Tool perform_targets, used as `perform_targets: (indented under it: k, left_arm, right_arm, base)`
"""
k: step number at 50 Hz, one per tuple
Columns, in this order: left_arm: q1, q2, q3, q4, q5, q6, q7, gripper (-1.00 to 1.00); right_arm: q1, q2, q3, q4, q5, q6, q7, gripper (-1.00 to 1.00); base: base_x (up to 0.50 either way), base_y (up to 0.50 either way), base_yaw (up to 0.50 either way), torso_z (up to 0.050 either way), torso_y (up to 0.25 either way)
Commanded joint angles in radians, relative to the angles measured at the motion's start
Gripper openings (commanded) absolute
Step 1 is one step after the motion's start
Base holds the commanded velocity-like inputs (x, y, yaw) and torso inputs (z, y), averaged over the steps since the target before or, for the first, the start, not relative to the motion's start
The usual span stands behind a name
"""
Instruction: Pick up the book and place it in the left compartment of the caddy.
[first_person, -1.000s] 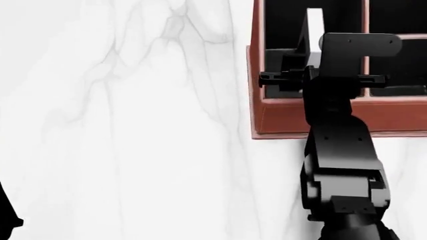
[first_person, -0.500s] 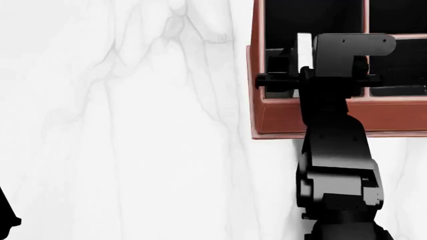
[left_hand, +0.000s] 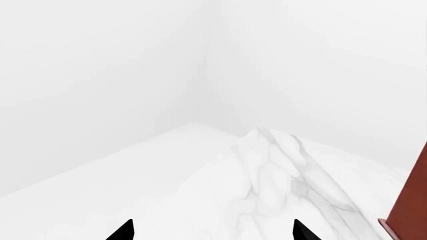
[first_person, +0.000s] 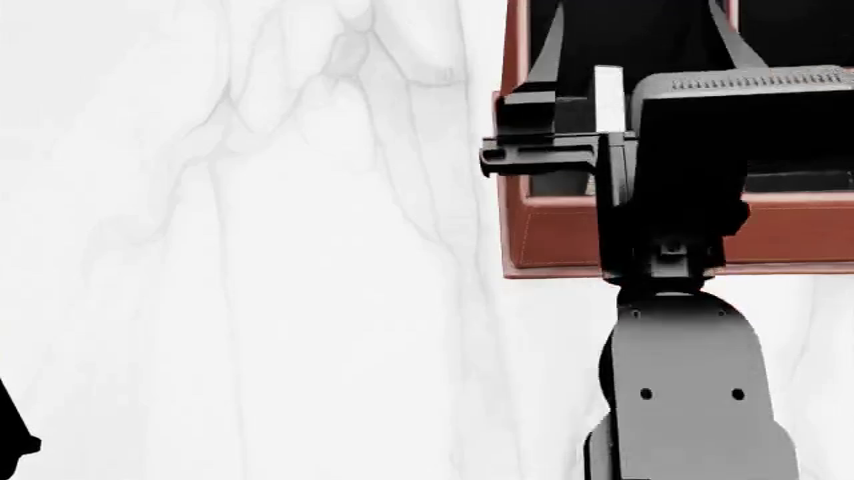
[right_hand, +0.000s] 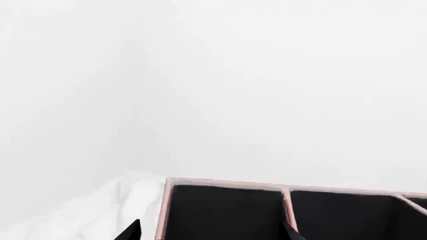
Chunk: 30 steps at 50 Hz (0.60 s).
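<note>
The right gripper (first_person: 567, 160) hangs over the near left corner of the caddy (first_person: 587, 235). In the right wrist view its two dark fingertips (right_hand: 130, 231) stand wide apart with nothing between them, so the jaws are spread and hold nothing. The left gripper (left_hand: 212, 231) shows only two black tips (left_hand: 123, 232) in its own wrist view, also well apart, above the white marble table (first_person: 240, 250) with the caddy's brown wall at the picture's edge.

The book (first_person: 609, 98) is seen as a thin white strip of page edges standing inside the caddy, in the left compartment (first_person: 561, 60), just beside the black gripper body. Most of it is hidden by the arm, so it is not possible to tell if it stands straight or leans.

No brand, label or writing can be read anywhere; the arm carries only small screw holes and a ribbed edge.

Compared with half a second before, the right arm has risen toward the camera: its wrist block looks larger and covers more of the caddy's near slots, and the finger bar sits further left, over the caddy's left wall. The white strip of the book is in almost the same place. The caddy and the table have not moved.
</note>
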Motion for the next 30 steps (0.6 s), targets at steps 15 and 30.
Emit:
perform_targets:
  k: [15,30]
  left_arm:
    - [-0.011,-0.008,0.006,0.005,0.001,-0.006,-0.009,1.00]
    - [-0.012,-0.011,0.006,0.005,-0.004,-0.005,-0.012,1.00]
  right_arm:
    - [-0.248,0.055,0.019,-0.854,-0.073,0.312,0.022,1.00]
    - [-0.239,0.066,0.002,-0.851,-0.070,0.313,0.033,1.00]
  base:
    - [0.00,0.00,0.00,0.000,0.000]
    - [0.00,0.00,0.00,0.000,0.000]
